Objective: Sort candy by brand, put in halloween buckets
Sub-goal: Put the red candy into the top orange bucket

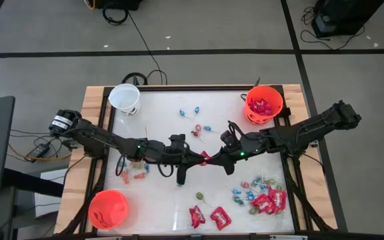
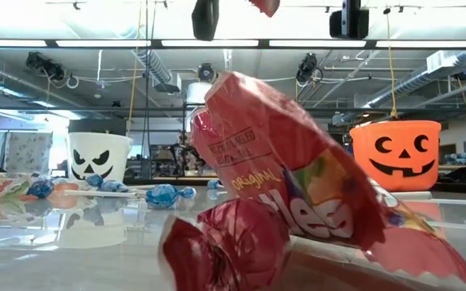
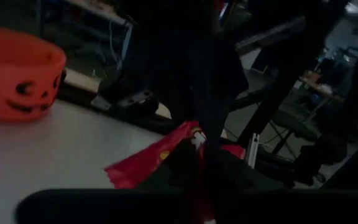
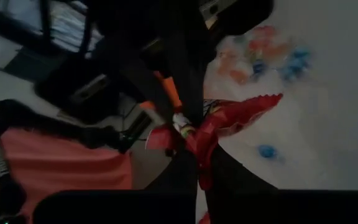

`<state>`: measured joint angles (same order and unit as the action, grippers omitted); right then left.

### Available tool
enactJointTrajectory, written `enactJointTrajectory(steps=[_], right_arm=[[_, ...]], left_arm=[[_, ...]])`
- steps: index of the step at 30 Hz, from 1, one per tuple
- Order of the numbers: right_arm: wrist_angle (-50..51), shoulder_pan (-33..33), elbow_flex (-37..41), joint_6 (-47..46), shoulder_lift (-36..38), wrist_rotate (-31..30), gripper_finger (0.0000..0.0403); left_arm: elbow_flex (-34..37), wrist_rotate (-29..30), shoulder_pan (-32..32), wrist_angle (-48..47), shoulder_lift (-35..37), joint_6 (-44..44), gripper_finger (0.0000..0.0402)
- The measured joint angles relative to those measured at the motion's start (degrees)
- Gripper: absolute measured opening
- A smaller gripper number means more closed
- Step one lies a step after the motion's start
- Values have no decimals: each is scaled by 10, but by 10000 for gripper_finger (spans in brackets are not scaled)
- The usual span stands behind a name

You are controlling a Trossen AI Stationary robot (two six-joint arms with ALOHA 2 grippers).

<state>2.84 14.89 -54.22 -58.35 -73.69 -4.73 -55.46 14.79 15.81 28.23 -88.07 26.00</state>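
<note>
Both pincers meet mid-bench, left pincer (image 1: 199, 159) opening to let go of the one red packet (image 1: 205, 158) that the right pincer is pinching. Only the far orange bucket (image 1: 264, 105) holds candy; most candy (image 1: 262, 197) remains loose.

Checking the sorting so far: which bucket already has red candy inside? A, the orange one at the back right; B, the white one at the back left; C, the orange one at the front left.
A: in the high view the back-right orange bucket holds red pieces, while the other two look empty.
</note>
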Motion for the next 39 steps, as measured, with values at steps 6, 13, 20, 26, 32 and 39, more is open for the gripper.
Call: enactJointTrajectory(steps=[6,13,20,26,32,39], right_arm=[[152,-39,0,-24,12,-23,13],[300,-116,0,16,36,-32,12],[368,-233,0,82,75,-29,11],[389,-363,0,135,118,-6,10],[466,-498,0,200,129,-2,9],[514,-604,0,254,122,-2,7]], left_arm=[[0,-48,-32,-71,5,49,134],[-1,-111,-78,-201,47,58,162],[-1,-115,-113,-332,99,26,163],[0,-117,-145,-396,126,-18,163],[0,-147,-169,-404,128,-48,163],[0,-164,-201,-431,128,-98,163]])
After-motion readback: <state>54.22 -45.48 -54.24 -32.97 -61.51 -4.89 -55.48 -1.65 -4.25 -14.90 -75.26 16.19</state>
